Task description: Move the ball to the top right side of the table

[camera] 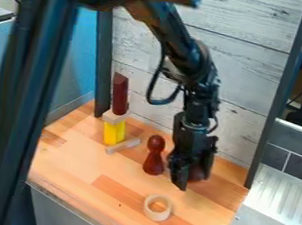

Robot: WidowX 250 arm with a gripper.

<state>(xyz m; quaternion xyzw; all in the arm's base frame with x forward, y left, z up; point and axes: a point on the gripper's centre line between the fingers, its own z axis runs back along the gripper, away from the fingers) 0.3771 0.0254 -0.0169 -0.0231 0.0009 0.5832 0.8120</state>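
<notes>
Big and dark, a tall part of the robot arm stands closest to me, going from top to bottom on the left. Past it I see a wooden tabletop [78, 165] with toys on it. The black robot arm [201, 69] comes in from the top and bends down, with a loop of black cable [151, 87] on its side. Its gripper [192, 181] hangs low over the right part of the tabletop, pointing down.

The ball [196, 173] looks dark red. It is right by the low end of the gripper, partly hidden, toward the back on the right. I can't tell if it touches the wood. I also can't tell if the fingers are spread or pinching the ball.

Just left of the gripper, a dark red toy pin [154, 160] with a round head stands up. Nearer to me, a pale ring [157, 217] lies flat. At the back left there is a little tower: a yellow block [114, 133] at the bottom, a pale piece [115, 117] on it, and a tall dark red block [120, 95] on top. One pale stick [122, 146] lies beside the tower. Behind it all is a whitish wood wall [249, 61], and a blue wall [84, 58] is on the left.
</notes>
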